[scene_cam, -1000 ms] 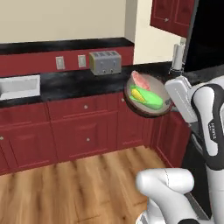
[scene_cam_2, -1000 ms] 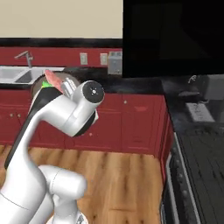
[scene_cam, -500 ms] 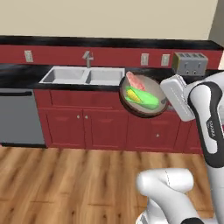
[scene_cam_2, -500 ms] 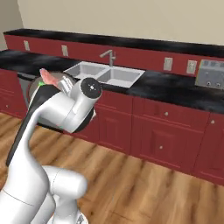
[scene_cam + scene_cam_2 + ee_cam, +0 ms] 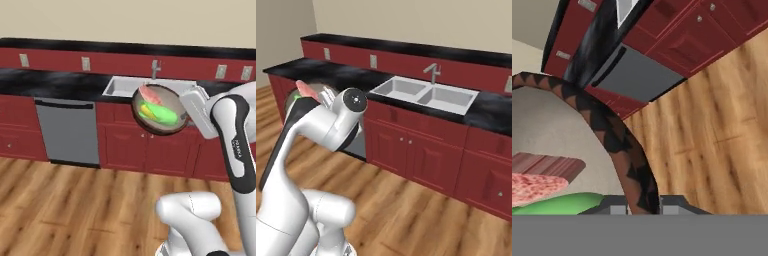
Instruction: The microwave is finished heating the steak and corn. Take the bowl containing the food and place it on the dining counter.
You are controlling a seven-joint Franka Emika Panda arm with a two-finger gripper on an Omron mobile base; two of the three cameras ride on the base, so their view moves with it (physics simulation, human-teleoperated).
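While tilted, gripper [image 5: 186, 116] (seemingly clamped) grips bowl [image 5: 161, 111] rim.

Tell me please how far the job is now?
Done: the bowl, with the steak and corn inside, is lifted in the air. In hand: the pincer is shut on its rim, in front of the sink. Left: setting it on the dining counter.

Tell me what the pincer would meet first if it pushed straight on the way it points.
The bowl rim it already clamps. Past that, the hand view shows wooden floor, red cabinets and the grey dishwasher ahead, though depth is unclear.
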